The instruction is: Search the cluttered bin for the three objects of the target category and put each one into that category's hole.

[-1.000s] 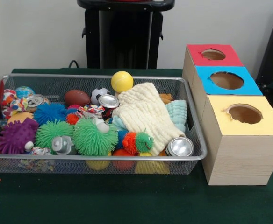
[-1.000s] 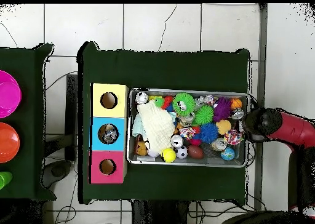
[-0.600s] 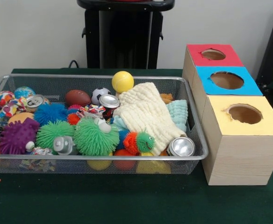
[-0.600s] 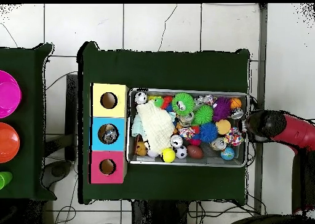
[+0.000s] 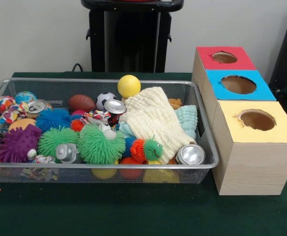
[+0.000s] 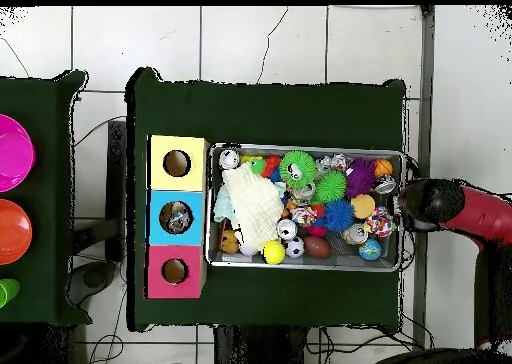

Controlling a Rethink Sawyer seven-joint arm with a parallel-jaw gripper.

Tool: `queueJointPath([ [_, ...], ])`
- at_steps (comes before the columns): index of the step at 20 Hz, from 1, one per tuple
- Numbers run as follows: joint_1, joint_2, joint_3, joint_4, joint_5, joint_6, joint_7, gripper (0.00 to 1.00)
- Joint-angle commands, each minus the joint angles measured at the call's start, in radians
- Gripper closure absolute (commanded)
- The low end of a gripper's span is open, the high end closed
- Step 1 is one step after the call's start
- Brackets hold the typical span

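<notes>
Closing the gripper is the step in hand, I judge: nothing has been lifted, and the arm [image 6: 462, 208] sits just outside one short end of the wire bin [image 6: 306, 265]. Its gripper [image 6: 408, 201] is at the bin's rim; it is closing, but whether it is holding anything cannot be told. Three boxes stand touching in a row against the opposite end: yellow box [image 5: 257, 146], blue box [image 5: 239, 84], red box [image 5: 224, 57], each with a round hole on top. The cream cloth [image 5: 153, 120] covers part of the pile. Cans [image 5: 189, 154] and spiky balls [image 5: 100, 144] crowd the bin, leaving little open room. Next comes lifting the gripper clear of the rim.
</notes>
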Motion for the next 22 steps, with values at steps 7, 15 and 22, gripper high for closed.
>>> queueJointPath([
  [7, -0.032, 0.019, 0.195, 0.154, 0.024, -0.075, -0.205, 1.0],
  [15, -0.06, 0.001, 0.238, 0.201, 0.023, -0.089, -0.178, 1.0],
  [22, -0.091, 0.003, 0.283, 0.224, 0.036, -0.085, -0.186, 1.0],
])
